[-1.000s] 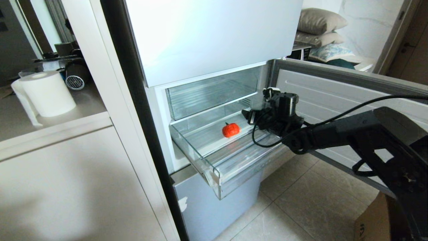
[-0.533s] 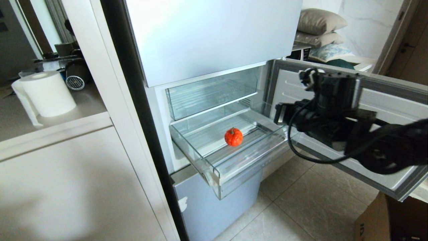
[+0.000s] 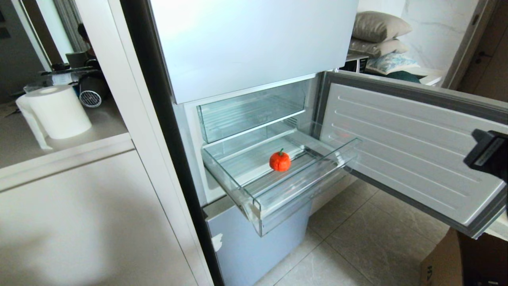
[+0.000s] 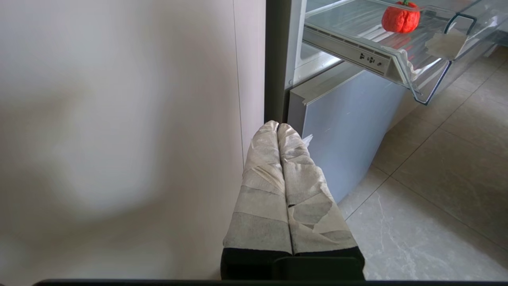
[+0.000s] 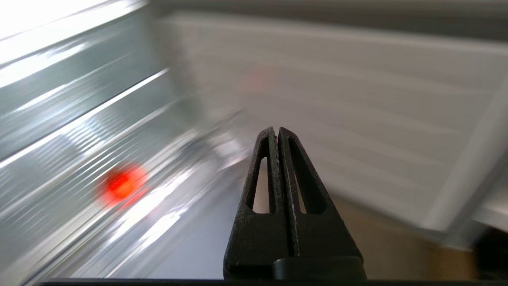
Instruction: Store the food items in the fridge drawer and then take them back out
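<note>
Right gripper (image 5: pixel 278 133) is pinched shut on nothing, well clear of the pulled-out fridge drawer (image 3: pixel 254 208); the orange-red fruit (image 3: pixel 280 161) sits loose on its ribbed floor, apparently stored. Left gripper (image 4: pixel 278 127) hangs parked, shut, low beside the fridge

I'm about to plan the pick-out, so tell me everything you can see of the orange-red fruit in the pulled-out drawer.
The orange-red fruit is small and round, with a wrinkled, lobed skin and a short green stem pointing up. It sits upright on the ribbed bottom of the clear fridge drawer, near the middle, apart from the drawer's walls and front lip. Nothing else touches it: no tool is on it, and no other item lies in the drawer with it.
</note>
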Robot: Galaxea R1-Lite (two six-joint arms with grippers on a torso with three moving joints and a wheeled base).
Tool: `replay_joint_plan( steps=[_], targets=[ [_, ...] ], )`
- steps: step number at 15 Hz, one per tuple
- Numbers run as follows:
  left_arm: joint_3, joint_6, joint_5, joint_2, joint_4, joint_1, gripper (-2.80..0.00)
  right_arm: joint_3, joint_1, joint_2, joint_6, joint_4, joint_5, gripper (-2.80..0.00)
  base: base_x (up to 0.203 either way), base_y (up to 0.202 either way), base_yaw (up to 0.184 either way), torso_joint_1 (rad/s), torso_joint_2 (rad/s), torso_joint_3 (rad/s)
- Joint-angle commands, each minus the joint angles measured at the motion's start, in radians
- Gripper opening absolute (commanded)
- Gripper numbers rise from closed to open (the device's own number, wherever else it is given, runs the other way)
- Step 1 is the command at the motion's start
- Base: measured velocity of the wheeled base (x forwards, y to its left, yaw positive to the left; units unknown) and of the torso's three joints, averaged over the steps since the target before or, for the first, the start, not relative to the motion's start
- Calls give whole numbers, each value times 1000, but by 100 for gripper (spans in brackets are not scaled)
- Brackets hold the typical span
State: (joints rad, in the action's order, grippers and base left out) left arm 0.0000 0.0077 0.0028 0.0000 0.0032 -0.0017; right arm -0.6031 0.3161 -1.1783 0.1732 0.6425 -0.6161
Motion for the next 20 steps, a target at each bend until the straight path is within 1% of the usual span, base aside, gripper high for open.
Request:
replay_joint_plan(
  steps=[1,2,3,5,7,8,9,10,11,13,14,15,16,18,20],
  targets=[
    [0,0,0,2,0,0,-280,12,-318,90,11,-6,45,-280,0,0,0,0,0,0],
    [0,0,0,2,0,0,-280,14,-477,96,24,-9,87,-280,0,0,0,0,0,0],
    [0,0,0,2,0,0,-280,16,-656,100,37,-11,150,-280,0,0,0,0,0,0],
    [0,0,2,2,0,0,-280,17,-1008,90,63,-14,315,-280,0,0,0,0,0,0],
    [0,0,0,2,0,0,-280,2,-1318,51,90,-17,495,-280,0,0,0,0,0,0],
    [0,0,2,2,0,0,-280,-17,-1465,14,102,-20,593,-280,0,0,0,0,0,0],
    [0,0,0,2,0,0,-280,-43,-1578,-43,112,-21,687,-280,0,0,0,0,0,0],
    [0,0,0,2,0,0,-280,-71,-1654,-125,119,-22,758,-280,0,0,0,0,0,0],
    [0,0,0,2,0,0,-280,-92,-1687,-198,122,-21,805,0,0,0,0,0,0,0],
    [0,0,0,2,0,0,-280,-124,-1698,-321,123,-19,894,0,0,0,0,0,0,0],
    [0,0,0,2,0,0,-280,-142,-1689,-378,121,-23,938,0,0,0,0,0,0,0],
    [0,0,0,2,0,0,-280,-165,-1660,-417,118,-40,963,0,0,0,0,0,0,0],
    [0,0,0,2,0,0,-280,-196,-1619,-457,101,-71,975,0,0,0,0,0,0,0],
    [0,0,0,2,0,0,-280,-258,-1554,-532,33,-134,979,0,0,0,0,0,0,0],
    [0,0,0,2,0,0,-280,-331,-1497,-616,6,-214,959,0,0,0,0,0,0,0]
  ],
)
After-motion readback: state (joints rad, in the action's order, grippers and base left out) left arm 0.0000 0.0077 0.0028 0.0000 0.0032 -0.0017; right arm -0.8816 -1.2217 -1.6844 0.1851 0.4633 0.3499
